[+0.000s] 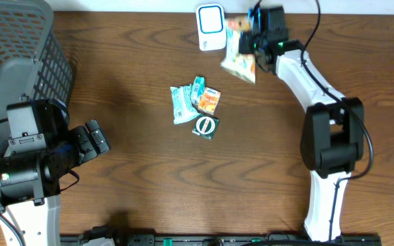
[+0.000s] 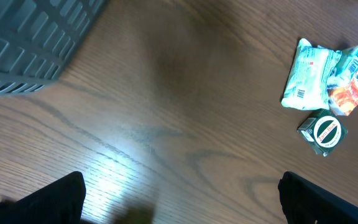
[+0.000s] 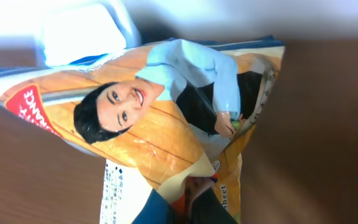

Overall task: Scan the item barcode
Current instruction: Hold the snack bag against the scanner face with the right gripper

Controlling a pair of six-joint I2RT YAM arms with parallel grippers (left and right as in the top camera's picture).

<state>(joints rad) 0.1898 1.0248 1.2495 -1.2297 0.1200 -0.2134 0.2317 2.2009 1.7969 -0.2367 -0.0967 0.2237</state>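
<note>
Upper right of the overhead view: right jaws clamped on a snack bag [image 1: 239, 60], held just beside the white scanner [image 1: 211, 27]. Lower left: left jaws wide, empty, over the wooden surface [image 1: 149, 178].

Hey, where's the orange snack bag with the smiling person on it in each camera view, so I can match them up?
Overhead: the snack bag is at top centre-right, just right of the white scanner.
Left wrist: not in it; only the small packets show, upper right.
Right wrist: the snack bag fills most of the picture.
Shared landmark: the white scanner, top left in the right wrist view.
</note>
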